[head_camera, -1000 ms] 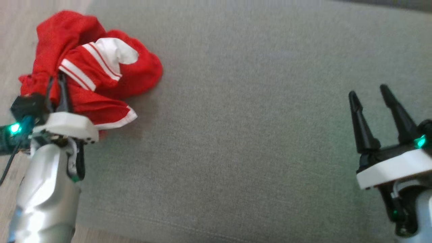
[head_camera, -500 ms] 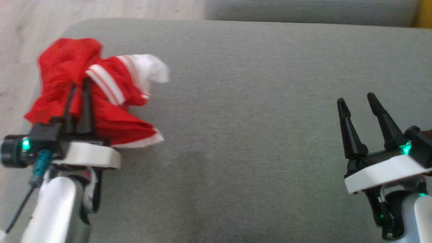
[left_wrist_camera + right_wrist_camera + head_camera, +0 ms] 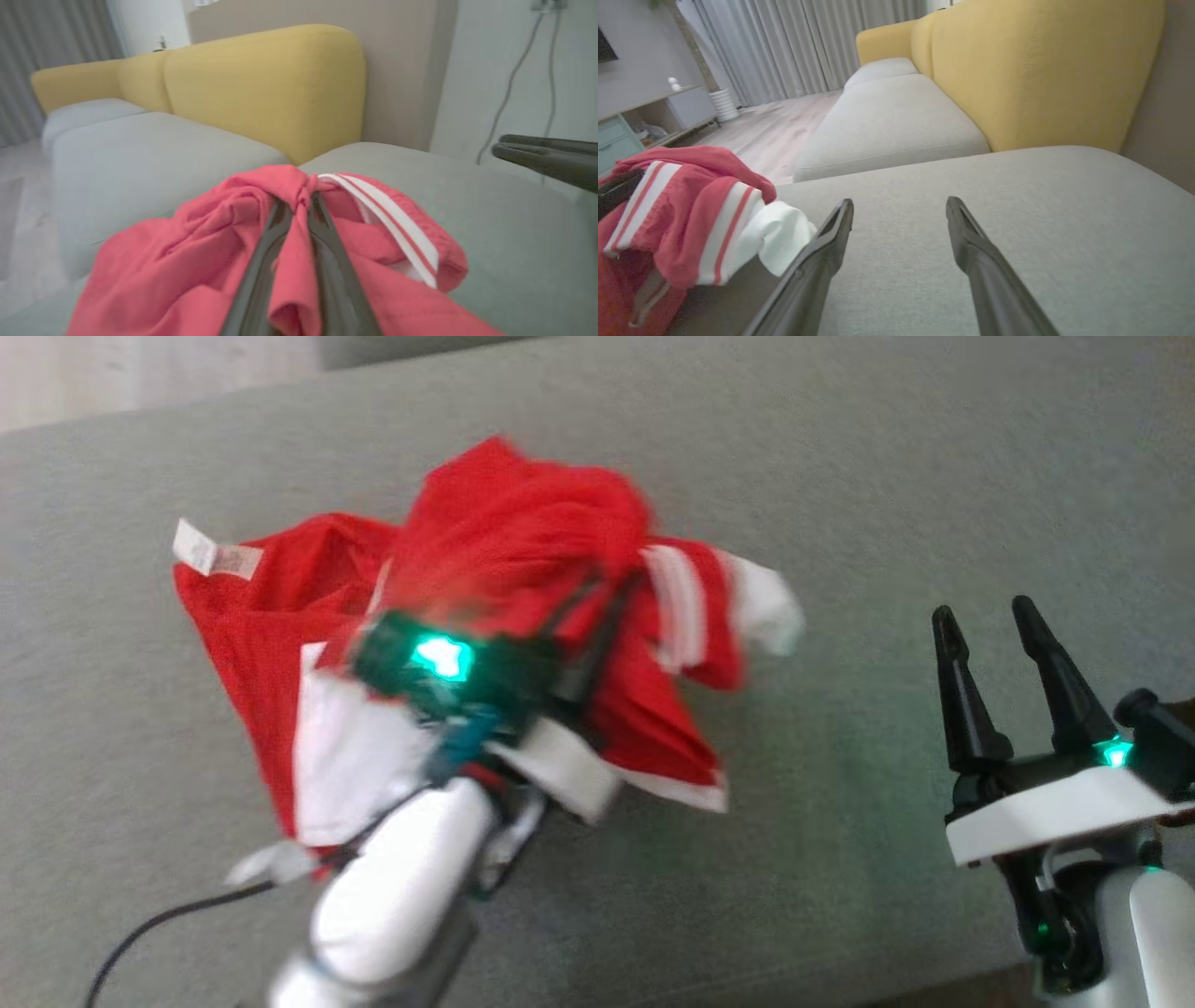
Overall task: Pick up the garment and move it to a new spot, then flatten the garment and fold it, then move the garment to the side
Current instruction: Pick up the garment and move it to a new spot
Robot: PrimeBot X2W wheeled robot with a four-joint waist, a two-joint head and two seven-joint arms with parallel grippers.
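Note:
The garment [image 3: 523, 532] is red with white panels and stripes, bunched and hanging over the grey cushion [image 3: 887, 476]. My left gripper [image 3: 602, 593] is shut on a pinch of its red cloth near the top of the bunch. In the left wrist view the two dark fingers [image 3: 261, 261] squeeze a fold of the garment [image 3: 196, 247] between them. My right gripper [image 3: 980, 611] stands open at the right, apart from the garment. Its fingers [image 3: 822, 261] hover over bare cushion, with the garment [image 3: 677, 205] to their left.
A yellow sofa back [image 3: 1041, 70] rises behind the cushion. A second grey cushion [image 3: 887, 116] lies beyond it, with wooden floor [image 3: 761, 130] and curtains further off. The white label [image 3: 215, 555] of the garment sticks out at its left edge.
My left gripper has carried the garment from the cushion's left edge toward the middle, lifting it so it hangs and spreads. The right gripper has stayed open but has moved sideways and turned.

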